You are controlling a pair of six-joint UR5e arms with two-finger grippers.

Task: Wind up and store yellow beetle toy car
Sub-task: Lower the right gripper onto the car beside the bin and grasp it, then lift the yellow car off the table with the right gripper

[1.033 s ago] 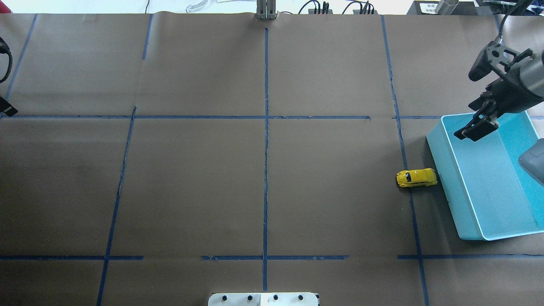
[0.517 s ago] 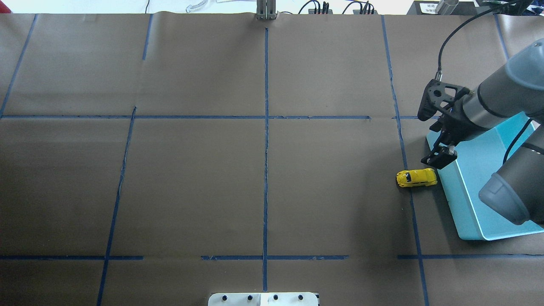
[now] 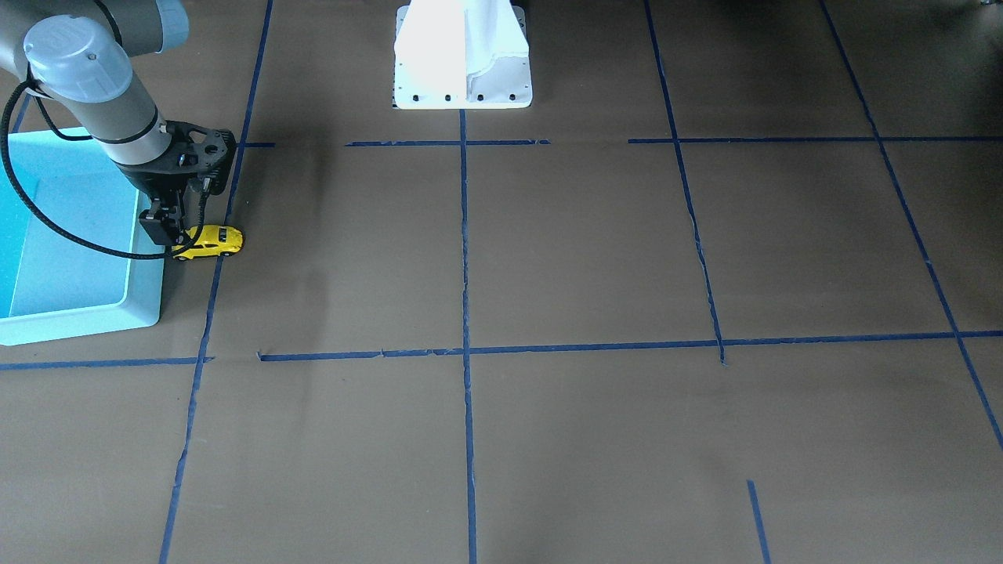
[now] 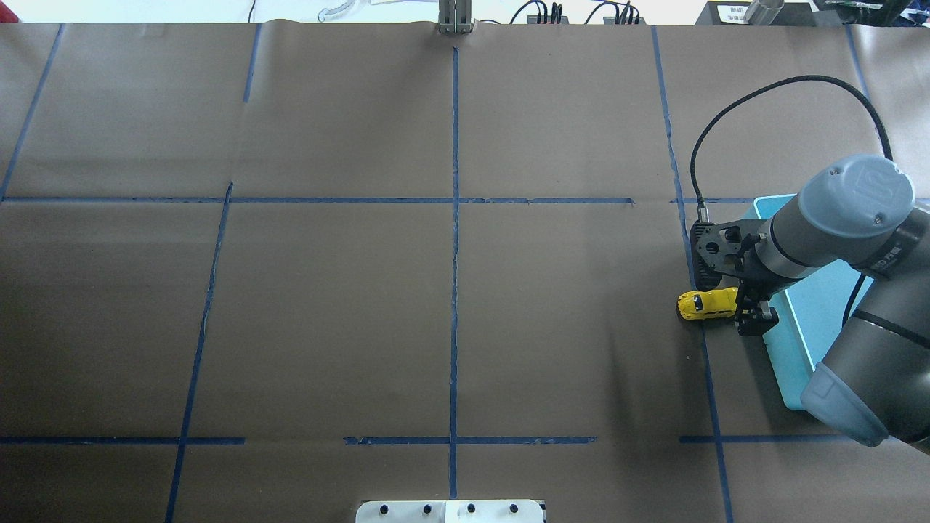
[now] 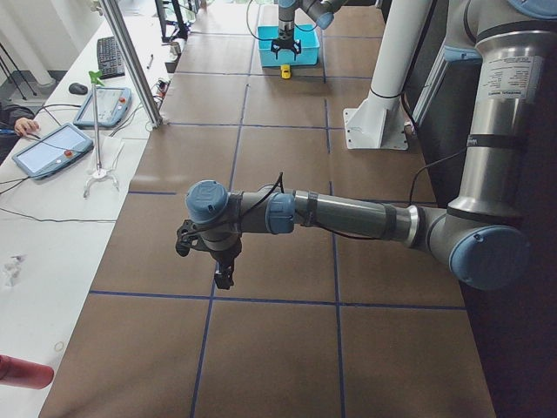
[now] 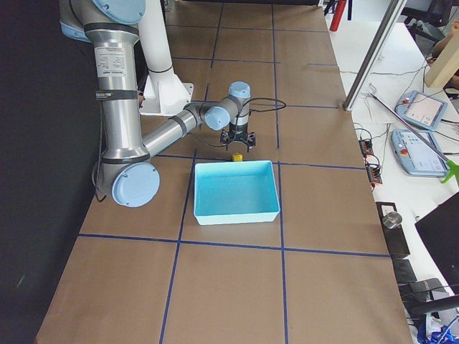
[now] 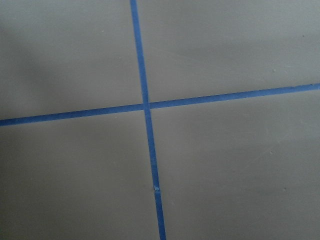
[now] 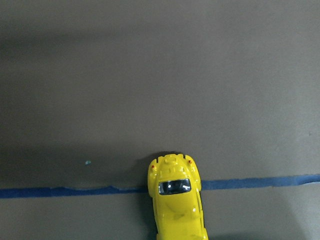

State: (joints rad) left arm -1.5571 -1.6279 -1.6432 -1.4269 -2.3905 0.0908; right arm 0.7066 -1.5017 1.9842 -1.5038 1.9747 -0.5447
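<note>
The yellow beetle toy car (image 4: 706,303) stands on the brown table just left of the light blue bin (image 4: 790,347). My right gripper (image 4: 748,305) is low over the car's end nearest the bin, with its jaws open and spread to either side of it. The front view shows the gripper (image 3: 171,235) right at the car (image 3: 211,241). The right wrist view shows the car (image 8: 177,200) at the bottom centre, across a blue tape line. My left gripper (image 5: 224,277) hangs over bare table far from the car; I cannot tell whether it is open or shut.
The bin (image 6: 237,190) is empty. Blue tape lines (image 4: 454,254) divide the brown paper into squares. The robot's white base (image 3: 462,55) stands at the table's near edge. The right arm's black cable (image 4: 763,94) loops above the wrist.
My right arm has swung from above the bin down and left to the car. The car has not moved. The left arm's tip has left the overhead view's left edge.
</note>
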